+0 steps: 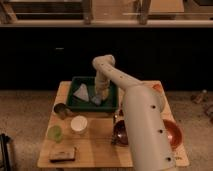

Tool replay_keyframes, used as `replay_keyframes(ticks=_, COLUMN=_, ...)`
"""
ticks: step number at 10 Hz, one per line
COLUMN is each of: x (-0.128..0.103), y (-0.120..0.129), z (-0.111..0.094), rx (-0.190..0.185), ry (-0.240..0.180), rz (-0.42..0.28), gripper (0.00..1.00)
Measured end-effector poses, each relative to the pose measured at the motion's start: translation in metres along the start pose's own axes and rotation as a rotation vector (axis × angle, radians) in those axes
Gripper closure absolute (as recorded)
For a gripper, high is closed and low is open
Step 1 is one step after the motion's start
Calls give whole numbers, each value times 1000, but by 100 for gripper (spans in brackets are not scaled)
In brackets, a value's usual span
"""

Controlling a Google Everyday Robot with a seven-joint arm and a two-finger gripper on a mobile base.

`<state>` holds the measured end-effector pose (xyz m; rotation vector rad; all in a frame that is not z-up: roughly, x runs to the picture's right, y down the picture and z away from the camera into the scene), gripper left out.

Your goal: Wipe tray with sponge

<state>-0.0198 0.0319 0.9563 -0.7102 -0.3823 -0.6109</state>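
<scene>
A dark green tray [75,102] sits at the back of the wooden table. A pale cloth-like piece [82,92] lies inside it at the left. My white arm reaches from the lower right over the tray. My gripper [98,98] points down into the tray's right half, at a pale blue-grey sponge [96,101] on the tray floor.
On the table [95,142] stand a metal can [61,110], a white cup [78,123], a green cup [55,133], a flat brown item [62,154] at the front left, a copper bowl [172,135] and a dark pot [119,132] at the right.
</scene>
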Motion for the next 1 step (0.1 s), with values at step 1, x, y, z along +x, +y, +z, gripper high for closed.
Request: replay_keyframes(ticks=1, x=8, y=4, z=-1, rx=-2, ry=5, rz=25, gripper=100)
